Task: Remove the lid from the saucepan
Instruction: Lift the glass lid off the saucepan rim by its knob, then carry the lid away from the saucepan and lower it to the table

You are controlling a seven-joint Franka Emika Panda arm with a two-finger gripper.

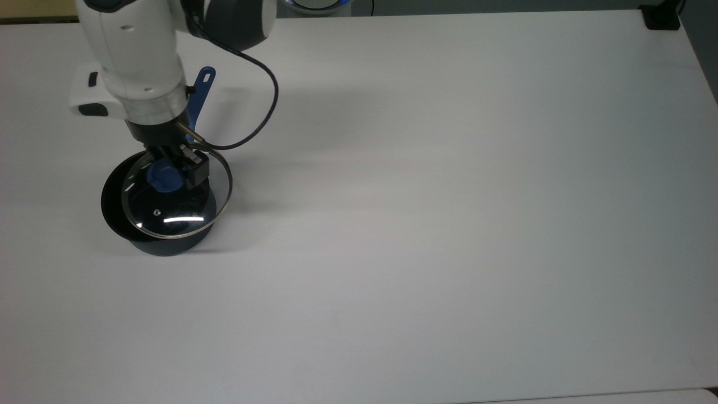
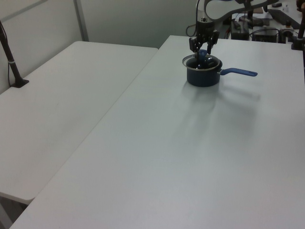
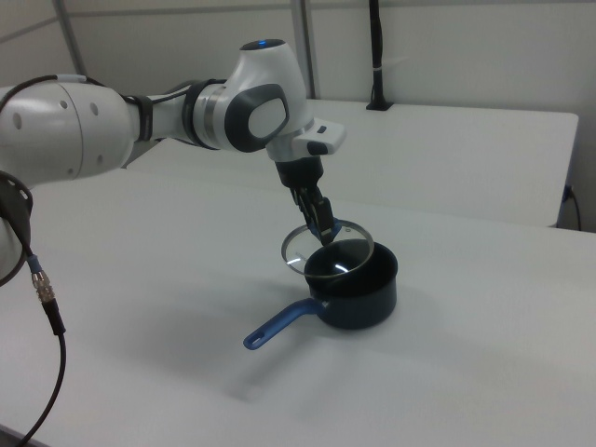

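From where I stood, the gripper (image 1: 171,168) had its fingers closed on the blue knob (image 1: 162,177) at the middle of the lid (image 1: 176,193), and the lid hung clear of the saucepan (image 1: 115,210), held roughly level. In the top view the glass disc sat offset toward the top view's right, so its rim overlapped only part of the pan's black inside. The right view showed it riding above the pot (image 3: 358,284), partly over the side away from the camera. The long blue handle (image 1: 197,98) ran away under the arm (toward the top view's upper edge), off the line of any sideways carry. I judged that the next move needed only open white table (image 1: 449,196). Nothing stood in the way there.
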